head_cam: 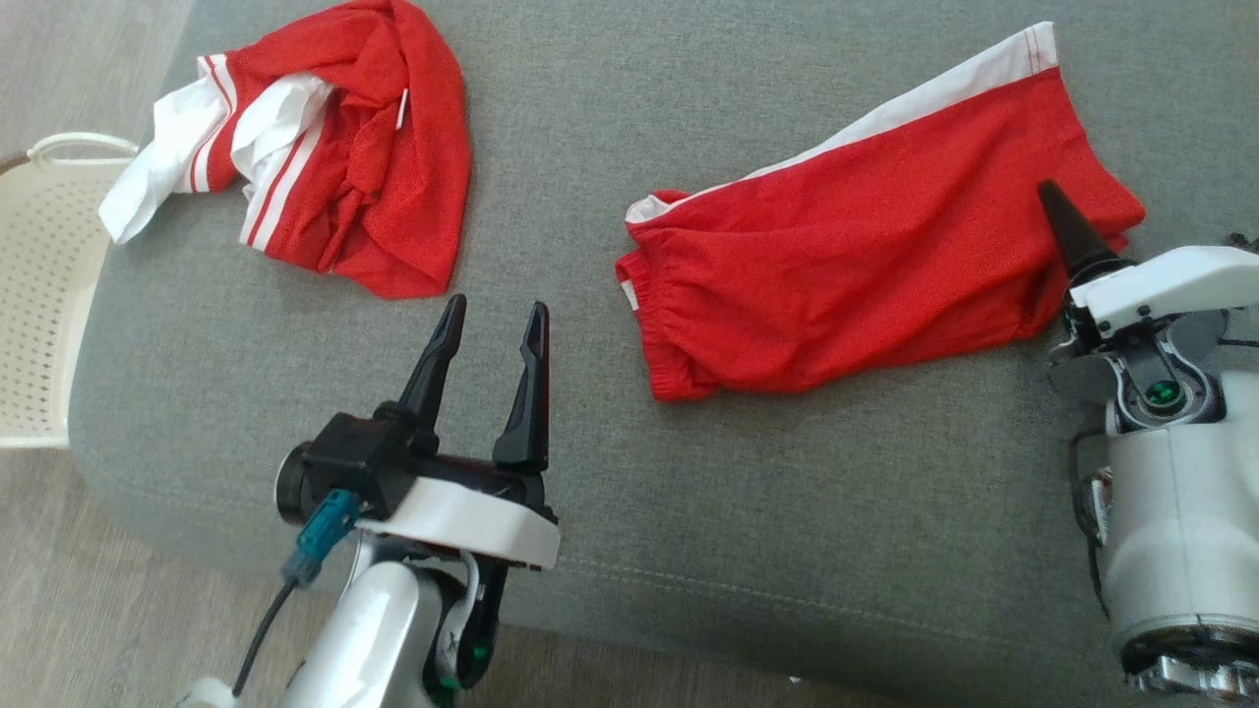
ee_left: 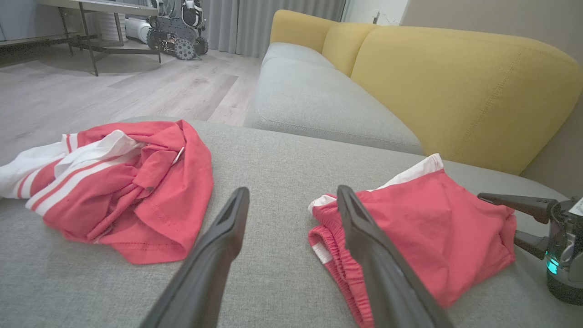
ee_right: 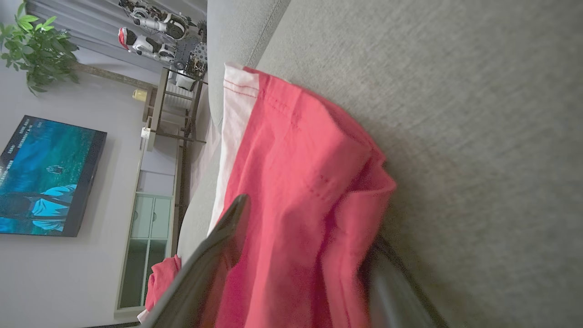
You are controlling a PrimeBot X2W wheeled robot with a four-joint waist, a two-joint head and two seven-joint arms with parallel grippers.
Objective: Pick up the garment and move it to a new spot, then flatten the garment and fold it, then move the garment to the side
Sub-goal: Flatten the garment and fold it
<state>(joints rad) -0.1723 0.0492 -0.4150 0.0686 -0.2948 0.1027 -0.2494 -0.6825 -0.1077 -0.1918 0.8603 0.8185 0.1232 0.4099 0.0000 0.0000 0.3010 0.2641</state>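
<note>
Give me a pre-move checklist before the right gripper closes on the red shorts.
1. Right gripper open: ok.
2. Shorts edge between its jaws: ok.
3. All fabric layers caught: cannot tell.
4. Left gripper open, off both garments: ok.
5. Crumpled jersey lying apart from the shorts: ok.
6. Shorts flat: not ok, waistband end is bunched.

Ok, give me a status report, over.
Left gripper jaws open, above cushion. Right gripper jaws open, straddling red shorts edge. Second red garment crumpled, apart, left.
</note>
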